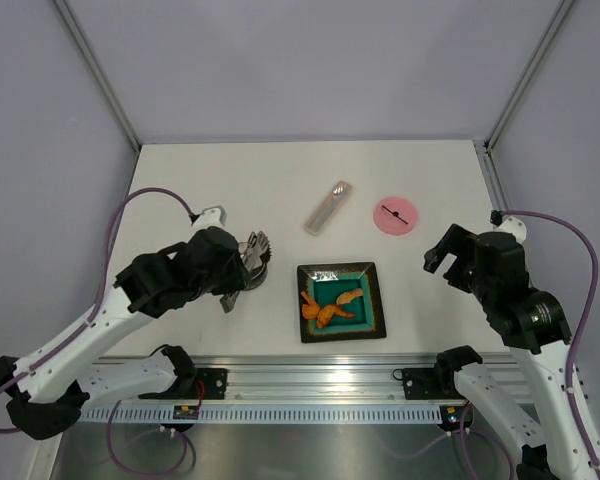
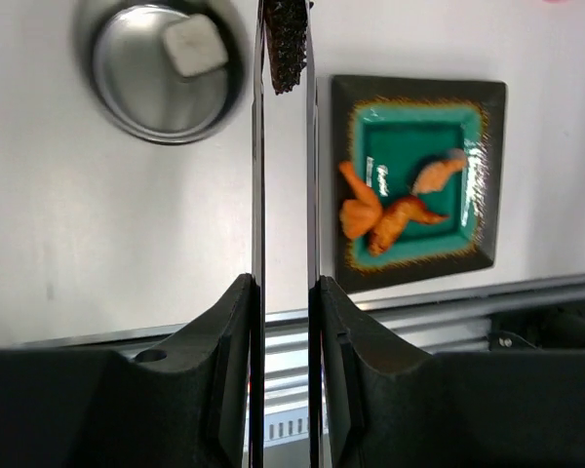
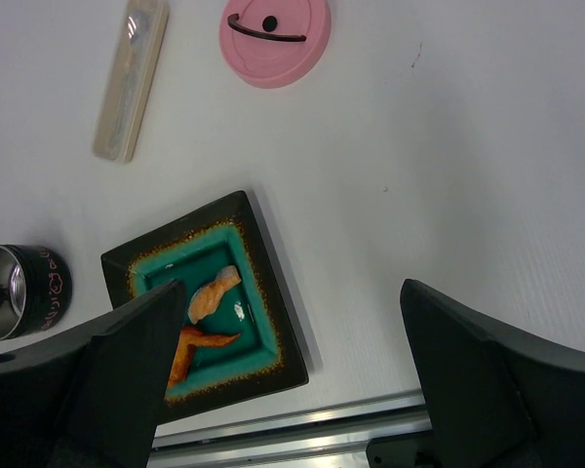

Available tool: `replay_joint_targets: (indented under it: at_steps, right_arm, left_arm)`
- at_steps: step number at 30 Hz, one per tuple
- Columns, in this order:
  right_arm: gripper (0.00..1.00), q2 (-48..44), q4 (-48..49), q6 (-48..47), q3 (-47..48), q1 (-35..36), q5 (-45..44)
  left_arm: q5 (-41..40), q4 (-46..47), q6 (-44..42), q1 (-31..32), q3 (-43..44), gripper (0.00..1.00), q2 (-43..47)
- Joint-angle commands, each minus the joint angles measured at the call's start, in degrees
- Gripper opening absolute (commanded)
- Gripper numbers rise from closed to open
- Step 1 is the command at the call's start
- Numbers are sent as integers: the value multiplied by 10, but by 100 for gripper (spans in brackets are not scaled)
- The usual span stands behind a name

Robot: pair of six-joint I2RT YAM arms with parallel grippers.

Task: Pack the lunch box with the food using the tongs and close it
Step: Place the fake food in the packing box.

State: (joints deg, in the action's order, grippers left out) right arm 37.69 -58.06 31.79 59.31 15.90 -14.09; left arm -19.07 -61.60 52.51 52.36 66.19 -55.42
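The top view looks steeply down from high behind the near edge over the whole table; both wrist views look down from closer, sharing the plate and tin.

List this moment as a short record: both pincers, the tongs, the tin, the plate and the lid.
left pincer: shut on the tongs
tongs: tips pinch a dark piece near the tin's rim
tin: uncovered, white square piece inside
plate: square, teal, holds orange pieces
lid: pink, flat on the table, apart from the tin
right pincer: open, holding nothing
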Motion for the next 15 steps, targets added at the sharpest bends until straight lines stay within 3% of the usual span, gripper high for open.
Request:
replay_joint_targets:
  at_steps: [1, 6, 15]
  right_arm:
    - [100, 5, 30, 3, 5, 0, 10]
    - [99, 12, 39, 8, 2, 0, 26]
    - [100, 6, 36, 7, 2, 0, 23]
  left_arm:
    - [-33, -45, -35, -45, 15, 0, 32]
    - [-15, -42, -53, -98, -2, 0, 49]
    - [-19, -58, -60, -113, -24, 0, 27]
